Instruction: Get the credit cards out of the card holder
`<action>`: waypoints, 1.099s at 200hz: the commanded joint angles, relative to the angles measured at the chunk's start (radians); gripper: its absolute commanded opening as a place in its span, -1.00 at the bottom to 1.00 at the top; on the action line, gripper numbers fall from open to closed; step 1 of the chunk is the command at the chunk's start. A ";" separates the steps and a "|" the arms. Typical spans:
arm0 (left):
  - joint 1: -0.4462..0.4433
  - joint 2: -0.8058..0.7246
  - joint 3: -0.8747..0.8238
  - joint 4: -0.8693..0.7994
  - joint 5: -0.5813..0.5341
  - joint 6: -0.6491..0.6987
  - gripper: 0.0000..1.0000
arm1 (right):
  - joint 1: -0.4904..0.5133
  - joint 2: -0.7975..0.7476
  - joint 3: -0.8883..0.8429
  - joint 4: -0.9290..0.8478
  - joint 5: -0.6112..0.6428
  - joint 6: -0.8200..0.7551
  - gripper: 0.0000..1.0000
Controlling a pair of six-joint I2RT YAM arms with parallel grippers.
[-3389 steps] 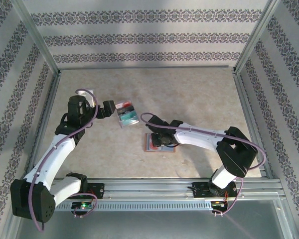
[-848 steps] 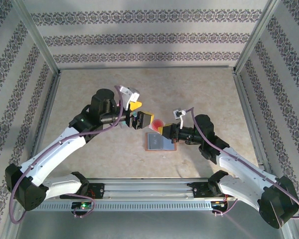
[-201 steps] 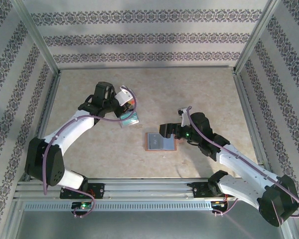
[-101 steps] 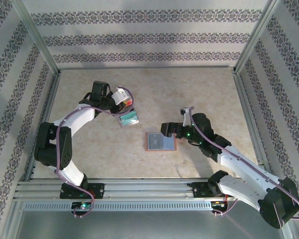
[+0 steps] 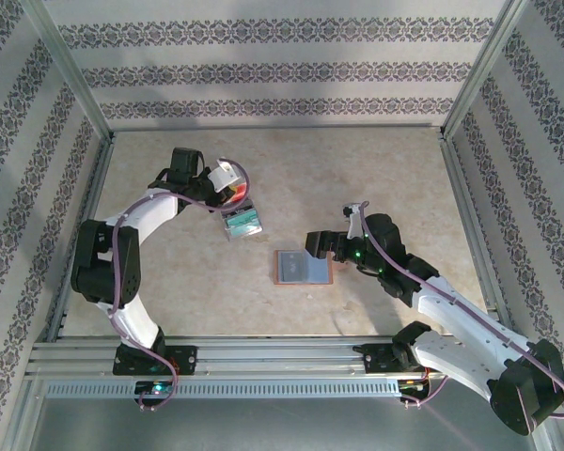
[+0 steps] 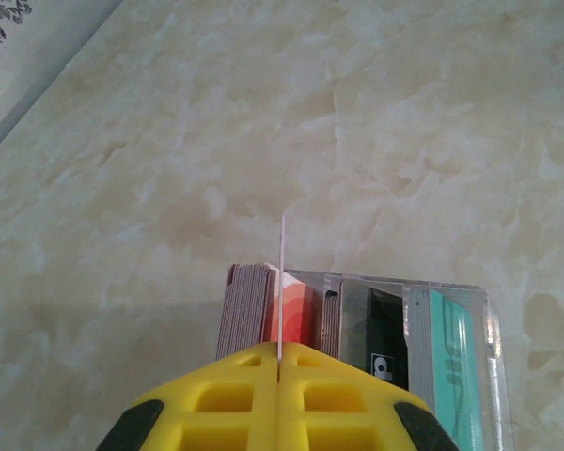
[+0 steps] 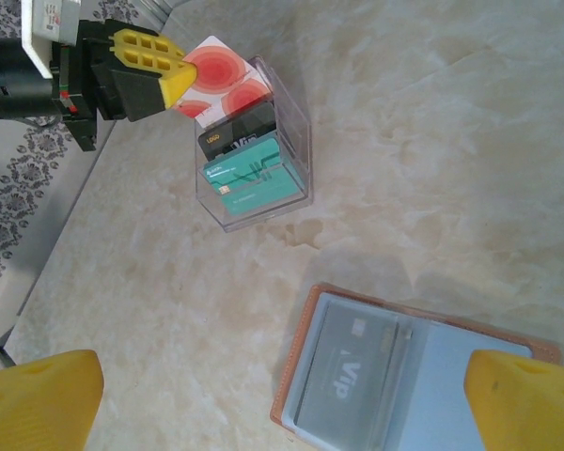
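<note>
At box point(image 7: 263, 214), one card point(image 7: 227, 70) in left tool point(image 6: 278, 355)

A clear plastic box point(image 7: 260, 216) is set on a beige marbled table point(image 5: 376, 178), which is enclosed by patterned walls point(image 5: 282, 70) and metal framing point(image 5: 282, 349).

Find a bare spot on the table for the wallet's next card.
Free: far right of the table, between wallet, back wall and right rail; also the near left, before the clear card box. Crowded: between box and wallet, near the left end effector and right end effector.
</note>
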 commanded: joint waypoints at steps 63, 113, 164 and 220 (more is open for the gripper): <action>0.015 0.045 0.035 -0.070 0.030 0.078 -1.00 | -0.011 -0.016 0.002 -0.008 0.007 0.011 0.96; 0.015 0.080 0.067 -0.125 0.009 0.110 -1.00 | -0.012 -0.024 0.002 -0.012 0.002 0.011 0.97; 0.015 0.081 0.070 -0.151 0.015 0.117 -0.50 | -0.013 -0.016 0.011 -0.016 -0.007 0.008 0.97; 0.014 0.024 0.073 -0.167 0.054 0.092 -0.30 | 0.004 0.018 0.039 -0.057 0.008 -0.007 0.91</action>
